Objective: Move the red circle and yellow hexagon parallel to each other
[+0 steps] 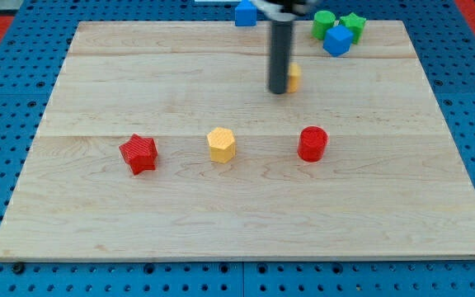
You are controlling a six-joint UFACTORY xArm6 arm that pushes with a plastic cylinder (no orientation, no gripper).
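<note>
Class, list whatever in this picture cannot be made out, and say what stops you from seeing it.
1. Yellow block near the view's top: my tip and its rod cover its left part, so its shape is unclear.
2. Blue block at the view's top: cut by the picture's edge.
3. Rounded green block: the blue block in front overlaps it.
4. The arm above the rod: out of frame.

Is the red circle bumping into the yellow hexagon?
Apart. The camera view shows bare wood between the red circle and the yellow hexagon, sitting side by side.
</note>
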